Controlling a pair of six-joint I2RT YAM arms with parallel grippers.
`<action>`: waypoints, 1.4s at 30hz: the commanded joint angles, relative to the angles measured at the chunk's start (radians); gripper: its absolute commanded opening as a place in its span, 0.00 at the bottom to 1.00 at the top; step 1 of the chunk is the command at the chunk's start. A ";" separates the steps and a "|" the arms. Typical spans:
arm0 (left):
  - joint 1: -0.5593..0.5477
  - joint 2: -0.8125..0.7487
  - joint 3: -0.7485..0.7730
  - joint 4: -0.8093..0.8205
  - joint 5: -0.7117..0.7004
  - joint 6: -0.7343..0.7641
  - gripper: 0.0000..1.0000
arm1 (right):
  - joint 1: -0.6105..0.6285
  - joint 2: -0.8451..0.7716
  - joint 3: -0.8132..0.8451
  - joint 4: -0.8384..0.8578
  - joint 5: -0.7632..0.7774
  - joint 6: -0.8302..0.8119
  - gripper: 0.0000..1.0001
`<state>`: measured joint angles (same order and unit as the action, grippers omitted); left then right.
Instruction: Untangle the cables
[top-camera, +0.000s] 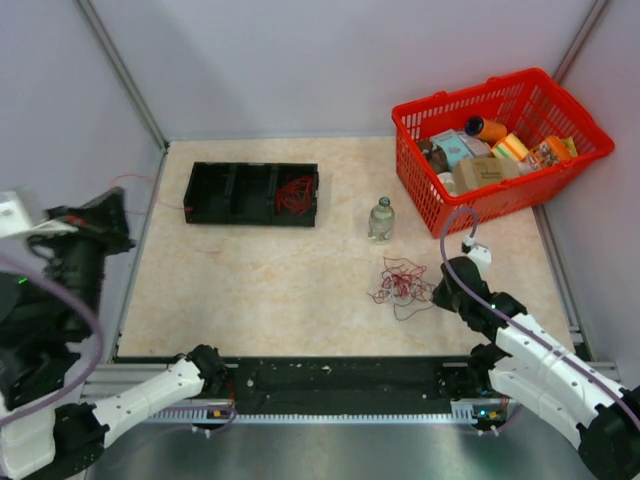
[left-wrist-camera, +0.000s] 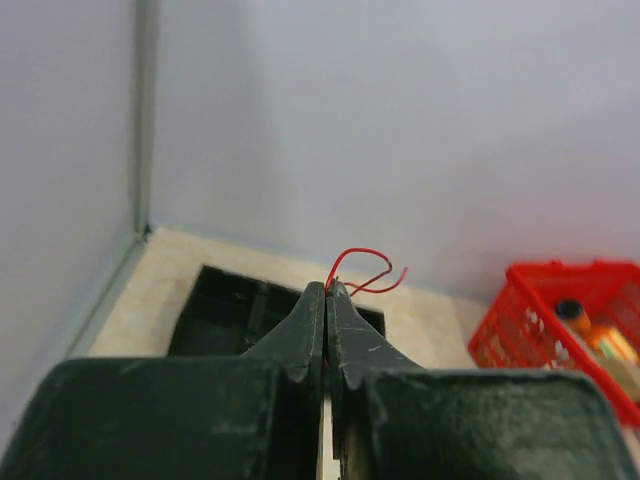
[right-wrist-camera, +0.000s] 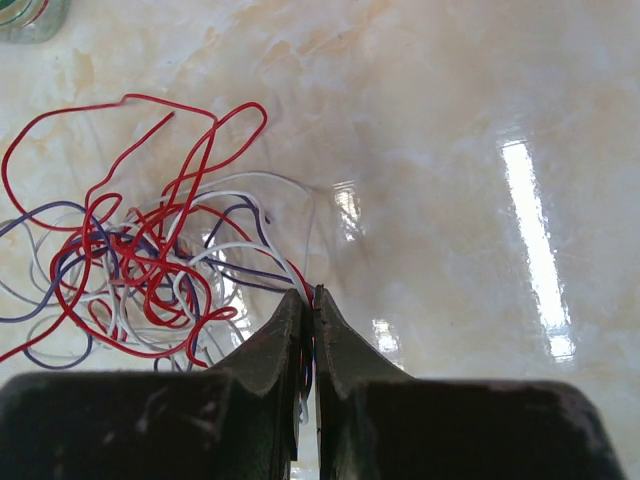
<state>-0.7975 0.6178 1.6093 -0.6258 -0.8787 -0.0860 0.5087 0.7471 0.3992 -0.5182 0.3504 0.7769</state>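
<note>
Tangle of thin red, white and dark blue-grey cables lies on the pale marbled desk, near a small clear glass bottle. The right jaws are shut on strands at its edge, seemingly to anchor the bunch. The left jaws, raised well off to the left, pinch one red wire. It is probably bound for the black compartment tray, whose right-hand compartment holds a red bunch.
</note>
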 joint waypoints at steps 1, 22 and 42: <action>0.000 0.138 -0.093 -0.123 0.222 -0.182 0.00 | -0.007 -0.018 -0.005 0.063 -0.062 -0.056 0.00; 0.000 0.192 -0.755 0.052 0.538 -0.503 0.00 | -0.007 -0.147 0.004 -0.089 0.147 0.061 0.00; 0.020 0.251 -1.103 -0.103 0.455 -1.173 0.15 | -0.006 -0.143 -0.002 -0.068 0.117 0.036 0.00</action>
<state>-0.7849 0.9195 0.5438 -0.7643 -0.3912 -1.0824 0.5079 0.5991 0.3927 -0.6167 0.4652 0.8234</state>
